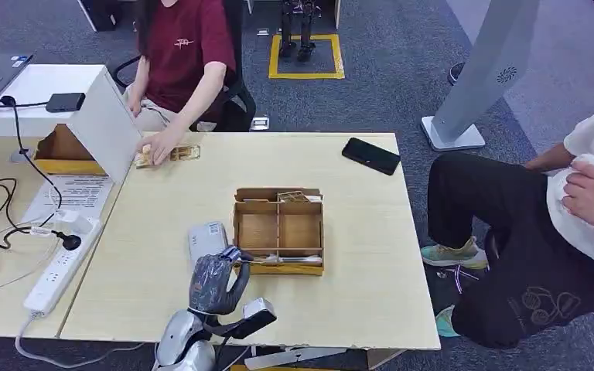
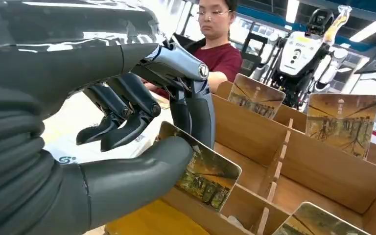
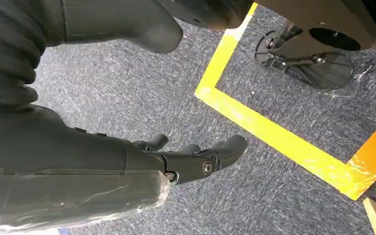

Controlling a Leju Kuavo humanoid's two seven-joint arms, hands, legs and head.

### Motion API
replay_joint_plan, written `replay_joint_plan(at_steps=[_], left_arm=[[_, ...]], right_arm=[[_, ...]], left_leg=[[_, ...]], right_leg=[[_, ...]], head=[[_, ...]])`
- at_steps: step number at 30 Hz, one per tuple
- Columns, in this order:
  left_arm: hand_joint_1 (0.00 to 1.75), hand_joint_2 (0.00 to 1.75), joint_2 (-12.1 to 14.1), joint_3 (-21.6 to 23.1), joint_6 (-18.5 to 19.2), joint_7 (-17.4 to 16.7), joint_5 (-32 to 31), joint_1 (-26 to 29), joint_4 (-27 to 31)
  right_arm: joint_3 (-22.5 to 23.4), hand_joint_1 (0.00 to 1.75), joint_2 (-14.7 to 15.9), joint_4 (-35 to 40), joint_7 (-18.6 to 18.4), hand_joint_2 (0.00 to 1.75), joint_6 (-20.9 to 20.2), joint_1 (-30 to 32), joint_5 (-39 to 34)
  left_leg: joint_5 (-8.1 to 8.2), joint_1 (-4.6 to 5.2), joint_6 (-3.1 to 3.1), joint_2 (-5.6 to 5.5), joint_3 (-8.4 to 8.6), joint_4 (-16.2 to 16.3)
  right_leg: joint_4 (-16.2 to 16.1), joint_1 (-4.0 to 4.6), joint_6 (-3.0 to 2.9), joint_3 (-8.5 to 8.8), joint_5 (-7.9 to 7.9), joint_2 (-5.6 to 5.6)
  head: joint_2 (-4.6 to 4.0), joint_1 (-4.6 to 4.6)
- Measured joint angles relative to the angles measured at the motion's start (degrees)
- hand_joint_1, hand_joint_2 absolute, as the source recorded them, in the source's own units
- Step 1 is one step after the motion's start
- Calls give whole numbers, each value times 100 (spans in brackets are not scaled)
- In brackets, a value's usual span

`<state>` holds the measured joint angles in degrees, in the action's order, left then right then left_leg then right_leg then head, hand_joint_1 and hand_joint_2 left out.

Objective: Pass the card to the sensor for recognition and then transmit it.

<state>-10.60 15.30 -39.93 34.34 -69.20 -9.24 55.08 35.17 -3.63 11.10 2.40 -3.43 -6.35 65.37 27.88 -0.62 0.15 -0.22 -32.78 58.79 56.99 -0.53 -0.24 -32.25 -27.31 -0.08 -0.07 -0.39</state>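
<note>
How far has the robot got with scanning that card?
Early on. The left hand pinches a card between thumb and fingers at the near edge of the wooden box, so picking up is under way. The white sensor lies beside the box, with no card over it yet. Presenting the card and handing it on remain. The right hand hangs over the carpet, holding nothing.

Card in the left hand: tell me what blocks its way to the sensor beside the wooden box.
Nothing visible. The left hand pinches the card at the box's near-left corner; the white sensor lies right beside it on bare table.
</note>
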Motion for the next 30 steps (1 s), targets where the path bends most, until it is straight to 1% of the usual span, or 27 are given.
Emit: replay_joint_plan(at_steps=[3,9,11,14,16,18,22,26,30], left_arm=[[175,175,0,-22,0,157,214,0,-33],[175,175,-4,-37,0,181,271,-2,-74],[175,175,-7,-41,0,247,383,-8,-85],[175,175,-4,-44,0,450,868,-71,-96],[175,175,13,11,0,448,1275,-167,-94],[175,175,85,153,0,301,1609,-282,-48],[175,175,389,630,37,-97,1886,-554,278],[175,175,653,959,218,-190,2144,-857,716],[175,175,654,969,223,-190,2146,-869,735]], right_arm=[[0,0,0,0,0,175,-17,0,-2],[0,0,-2,0,0,175,-22,0,-2],[0,0,-2,0,0,175,-28,0,-2],[0,0,-9,0,0,175,-35,-5,-4],[0,0,-15,0,4,175,-35,-14,-7],[0,0,-17,0,15,175,-35,-26,-9],[-2,0,-20,2,22,175,-70,-34,-4],[-4,0,-20,15,24,175,-57,-36,-7],[-4,0,-20,18,22,175,-57,-36,-7]], left_leg=[[0,0,0,0,0,0],[0,0,0,0,0,0],[0,0,0,0,0,0],[0,0,0,0,0,1],[0,0,0,0,0,1],[-1,0,0,0,1,1],[-3,-1,1,0,1,2],[-3,-1,1,0,1,2],[-3,0,1,0,0,2]], right_leg=[[0,0,0,0,0,0],[0,0,0,0,0,0],[0,0,0,0,0,0],[0,0,0,0,0,0],[0,0,1,0,1,0],[1,0,1,0,2,0],[1,0,0,0,3,-1],[2,1,0,0,3,0],[2,0,0,0,3,0]], head=[[0,0],[0,0],[0,0],[0,0],[0,-2],[0,-2],[0,-2],[0,0],[0,-2]])
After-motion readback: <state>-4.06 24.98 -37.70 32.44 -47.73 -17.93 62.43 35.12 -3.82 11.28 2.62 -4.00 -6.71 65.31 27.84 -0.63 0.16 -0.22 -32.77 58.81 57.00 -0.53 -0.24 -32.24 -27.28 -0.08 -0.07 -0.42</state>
